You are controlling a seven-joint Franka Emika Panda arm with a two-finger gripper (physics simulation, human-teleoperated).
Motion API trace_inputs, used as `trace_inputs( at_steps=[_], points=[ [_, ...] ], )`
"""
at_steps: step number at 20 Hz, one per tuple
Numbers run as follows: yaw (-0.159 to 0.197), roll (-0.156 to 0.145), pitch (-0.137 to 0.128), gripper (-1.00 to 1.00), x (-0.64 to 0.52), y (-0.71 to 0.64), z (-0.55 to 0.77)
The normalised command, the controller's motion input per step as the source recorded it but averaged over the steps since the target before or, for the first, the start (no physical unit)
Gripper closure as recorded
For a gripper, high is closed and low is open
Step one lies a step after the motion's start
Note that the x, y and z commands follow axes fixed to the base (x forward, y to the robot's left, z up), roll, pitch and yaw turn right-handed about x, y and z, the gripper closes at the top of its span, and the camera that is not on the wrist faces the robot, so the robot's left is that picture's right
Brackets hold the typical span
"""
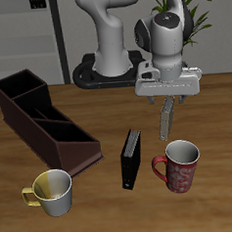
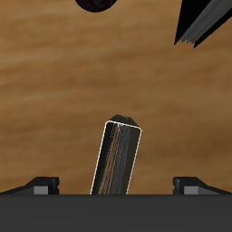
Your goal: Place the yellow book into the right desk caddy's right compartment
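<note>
The yellow book point(image 1: 167, 122) is a thin greyish-tan book standing upright on the table behind the red mug. My gripper point(image 1: 166, 101) hangs straight over it, open. In the wrist view the book point(image 2: 118, 159) shows between the two fingertips point(image 2: 45, 184), which stand wide apart on either side of it and do not touch it; the gripper point(image 2: 118, 187) is centred on it. The right desk caddy point(image 1: 45, 118) is a long dark reddish-brown box with dividers, well away from the gripper across the table.
A thicker black book point(image 1: 132, 158) stands upright between the caddy and a red mug point(image 1: 178, 166); its corner shows in the wrist view point(image 2: 204, 23). A yellow-white mug point(image 1: 53, 191) sits near the table's front edge. The robot base point(image 1: 109, 64) is behind.
</note>
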Motion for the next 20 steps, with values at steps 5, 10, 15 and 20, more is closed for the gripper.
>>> trace_inputs(
  at_steps=[5, 10, 15, 20],
  points=[
    [0.005, 0.011, 0.043, -1.00, 0.06, 0.05, -0.24],
    [0.029, 0.008, 0.048, -1.00, 0.12, -0.07, -0.27],
    [-0.005, 0.017, 0.051, 1.00, 0.11, -0.11, -0.23],
    [-0.014, 0.018, 0.012, 1.00, 0.01, -0.03, -0.04]
  ],
)
